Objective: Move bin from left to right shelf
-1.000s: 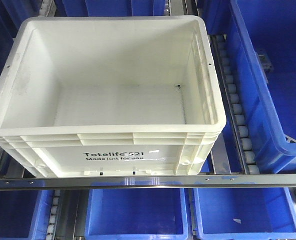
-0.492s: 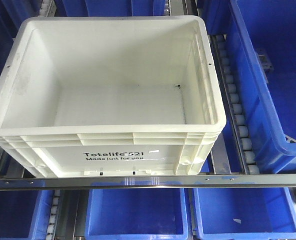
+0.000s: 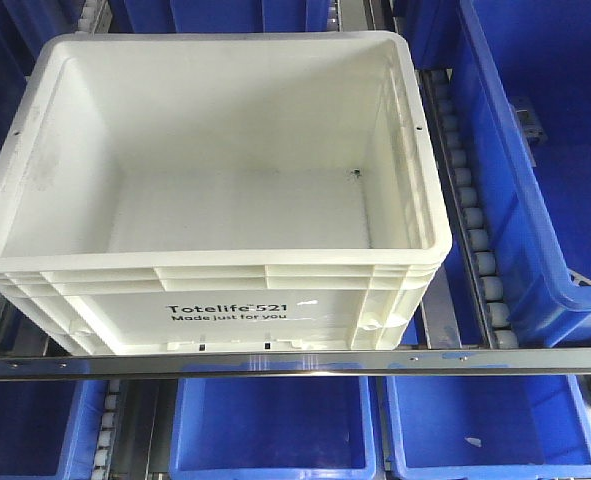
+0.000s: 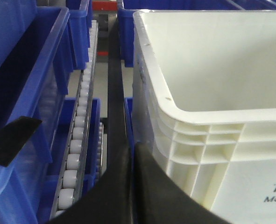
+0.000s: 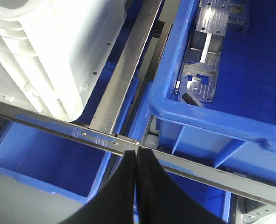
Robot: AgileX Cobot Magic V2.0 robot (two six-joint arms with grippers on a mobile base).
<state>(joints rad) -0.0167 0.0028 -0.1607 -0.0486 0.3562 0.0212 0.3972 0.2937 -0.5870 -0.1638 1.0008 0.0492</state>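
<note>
The bin (image 3: 235, 300), a large white tote with black print on its front, sits empty on the shelf's roller lane and fills the front view. Neither gripper shows in that view. In the left wrist view my left gripper (image 4: 133, 149) is shut, its black fingers pressed together just left of the bin's near left corner (image 4: 194, 140), holding nothing. In the right wrist view my right gripper (image 5: 137, 153) is also shut and empty, in front of the metal rail (image 5: 189, 165), with the bin (image 5: 49, 51) off to its upper left.
Blue bins surround the tote: a big one on the right lane (image 3: 535, 170), and others on the lower level (image 3: 275, 425) (image 3: 485, 425). White roller tracks (image 3: 472, 210) (image 4: 77, 140) run beside the tote. A metal front rail (image 3: 295, 362) crosses below it.
</note>
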